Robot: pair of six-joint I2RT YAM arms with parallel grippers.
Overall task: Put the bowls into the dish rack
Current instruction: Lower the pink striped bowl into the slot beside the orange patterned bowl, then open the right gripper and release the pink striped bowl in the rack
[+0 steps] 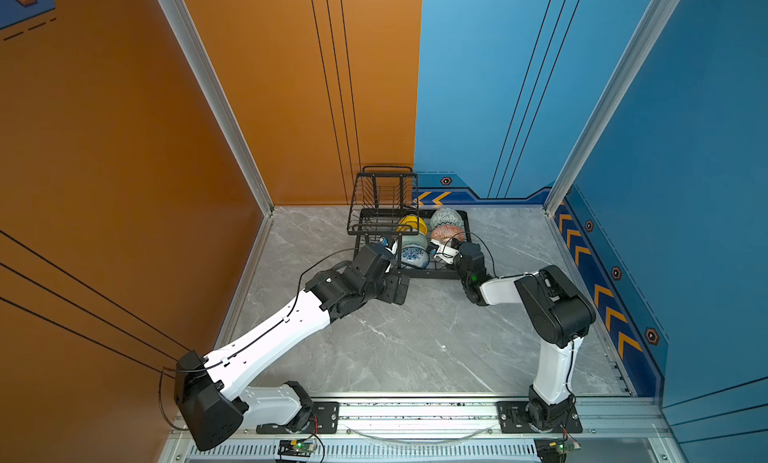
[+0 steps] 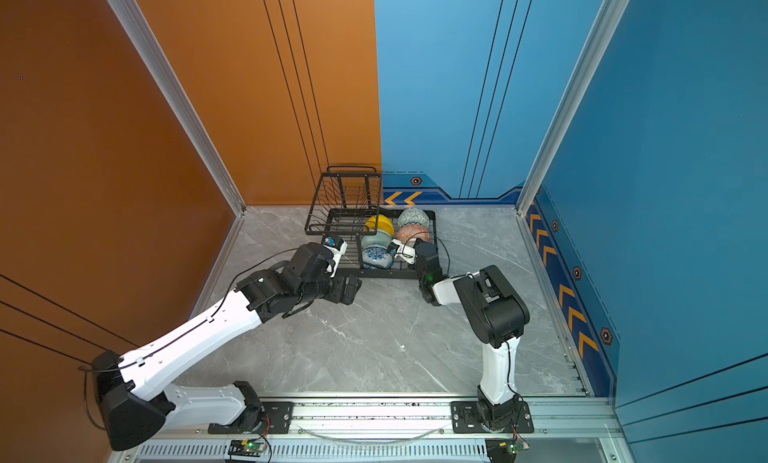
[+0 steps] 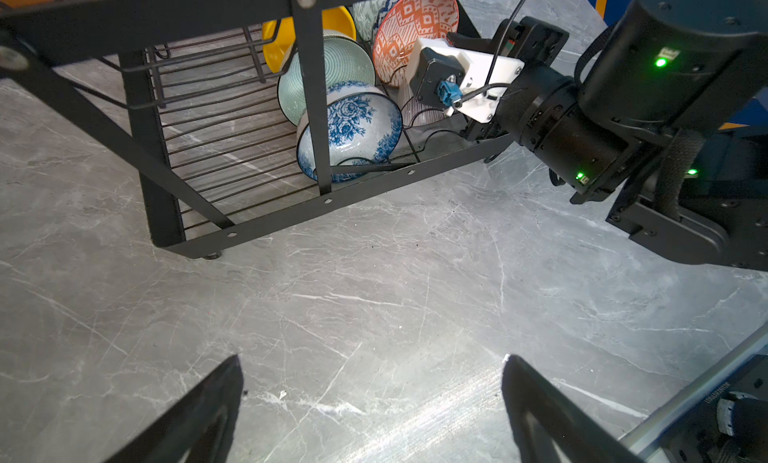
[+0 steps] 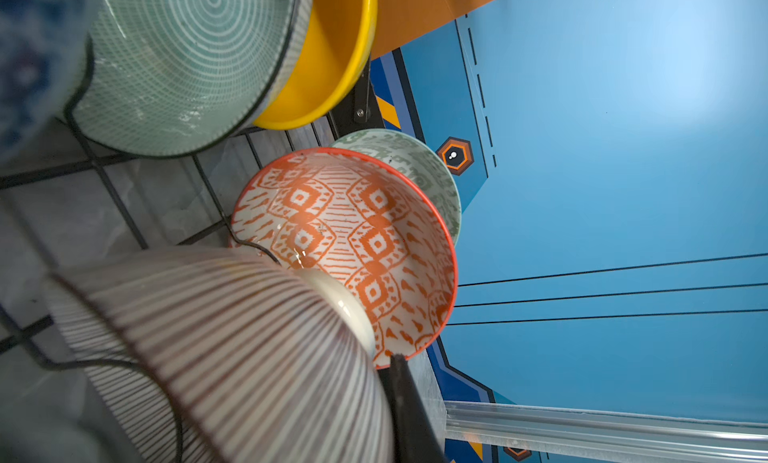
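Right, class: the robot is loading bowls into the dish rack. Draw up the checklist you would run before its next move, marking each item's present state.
1. Standing in the rack: yellow bowl, mint bowl, blue floral bowl, grey-green bowl, orange bowl: ok.
2. The striped bowl settled in its slot: cannot tell, partly hidden.
3. The right pincer shut on the striped bowl: ok.
4. The left pincer open, empty, outside the rack: ok.
5. No bowl left on the table: ok.
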